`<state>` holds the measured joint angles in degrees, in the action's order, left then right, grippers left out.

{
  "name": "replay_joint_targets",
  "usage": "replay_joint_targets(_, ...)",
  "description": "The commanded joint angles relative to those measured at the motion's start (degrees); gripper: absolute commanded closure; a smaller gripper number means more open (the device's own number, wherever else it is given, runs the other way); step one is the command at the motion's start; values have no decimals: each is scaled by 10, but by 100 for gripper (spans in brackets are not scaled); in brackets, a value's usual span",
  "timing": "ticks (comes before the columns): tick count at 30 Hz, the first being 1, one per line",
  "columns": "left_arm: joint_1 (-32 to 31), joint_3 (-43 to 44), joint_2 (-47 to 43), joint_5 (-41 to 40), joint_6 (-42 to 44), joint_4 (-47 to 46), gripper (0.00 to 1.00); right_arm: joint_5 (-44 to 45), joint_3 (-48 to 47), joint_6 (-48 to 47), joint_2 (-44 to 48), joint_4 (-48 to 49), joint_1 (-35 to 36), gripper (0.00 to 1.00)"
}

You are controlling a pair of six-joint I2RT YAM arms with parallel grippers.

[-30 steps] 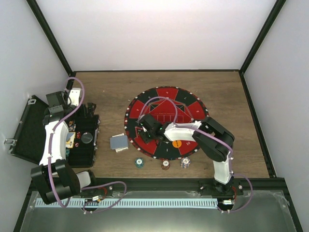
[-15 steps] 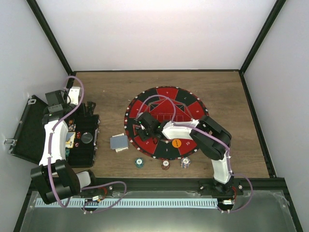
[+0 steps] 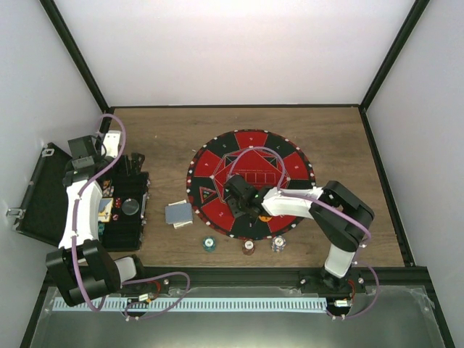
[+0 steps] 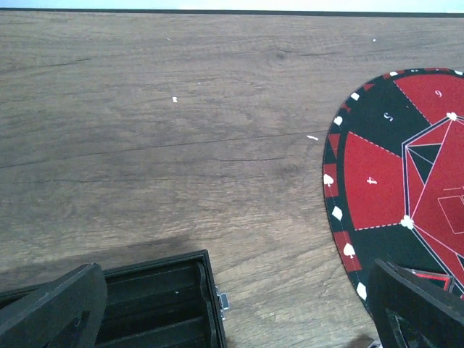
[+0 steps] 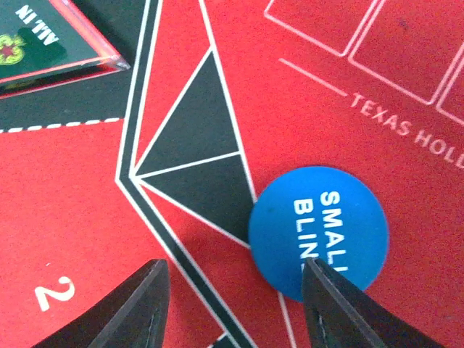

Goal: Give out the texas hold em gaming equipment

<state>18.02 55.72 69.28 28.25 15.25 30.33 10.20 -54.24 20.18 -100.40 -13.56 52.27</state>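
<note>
A round red and black poker mat (image 3: 290, 163) lies mid-table. My right gripper (image 3: 243, 196) hovers low over its middle, open and empty. In the right wrist view the gripper (image 5: 239, 308) has its right finger (image 5: 341, 308) over the edge of a blue "small blind" button (image 5: 317, 228) lying flat on the mat. The orange button (image 3: 266, 215) peeks out beside the right arm. A grey-blue card stack (image 3: 178, 213) lies left of the mat. Three stacks of chips (image 3: 209, 244) (image 3: 249, 246) (image 3: 278, 245) sit before the mat. My left gripper (image 3: 132, 164) is open and empty over the case's far end.
The open black case (image 3: 123, 214) lies at the left edge, with its lid (image 3: 40, 196) folded outward; its corner shows in the left wrist view (image 4: 156, 301). A triangular "all in" plaque (image 3: 207, 194) rests on the mat's left part (image 5: 43, 40).
My right gripper has moved right, from the mat's left part to its middle. The "all in" plaque it covered now shows. The left arm has not moved.
</note>
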Motion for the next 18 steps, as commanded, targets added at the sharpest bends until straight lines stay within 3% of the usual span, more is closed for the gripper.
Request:
replay_joint_targets(1,3,14,-8,13,5,10,0,26,9,18,-11,-29,-16,51)
replay_joint_targets(12,3,19,-11,13,12,15,0,61,-43,17,-89,-48,-37,60)
replay_joint_targets(18,3,18,-7,15,20,17,0,49,-8,32,-56,-34,-37,48)
